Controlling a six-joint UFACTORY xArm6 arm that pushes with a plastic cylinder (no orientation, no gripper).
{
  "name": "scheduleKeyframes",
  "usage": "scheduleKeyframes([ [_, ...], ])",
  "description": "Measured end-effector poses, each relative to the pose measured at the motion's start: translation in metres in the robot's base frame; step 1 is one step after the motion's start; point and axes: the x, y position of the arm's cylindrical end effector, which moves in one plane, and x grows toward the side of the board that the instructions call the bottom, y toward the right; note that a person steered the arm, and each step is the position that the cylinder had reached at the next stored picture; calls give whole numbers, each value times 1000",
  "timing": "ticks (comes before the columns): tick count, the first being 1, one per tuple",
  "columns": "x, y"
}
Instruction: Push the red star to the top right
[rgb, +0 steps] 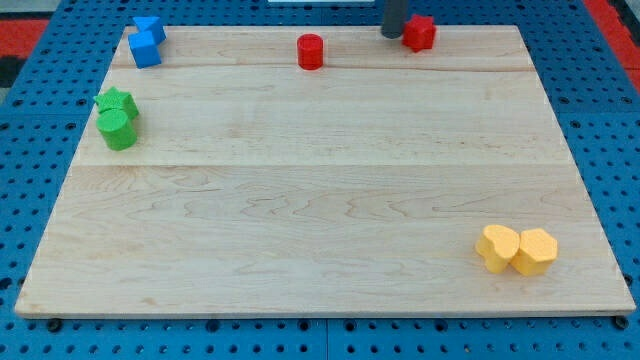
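Observation:
The red star (421, 32) lies near the top edge of the wooden board (320, 200), right of the middle. My tip (392, 35) stands right against its left side, touching or nearly touching it. A red cylinder (311, 51) lies further to the view's left along the top edge, apart from both.
Two blue blocks (147, 42) sit together at the top left corner. A green star (116, 101) and a green cylinder (118, 130) touch at the left edge. Two yellow blocks (516, 249) touch at the bottom right. A blue pegboard surrounds the board.

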Motion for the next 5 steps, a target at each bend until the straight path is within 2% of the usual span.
scheduleKeyframes([
  [2,-1,35],
  [5,-1,46],
])
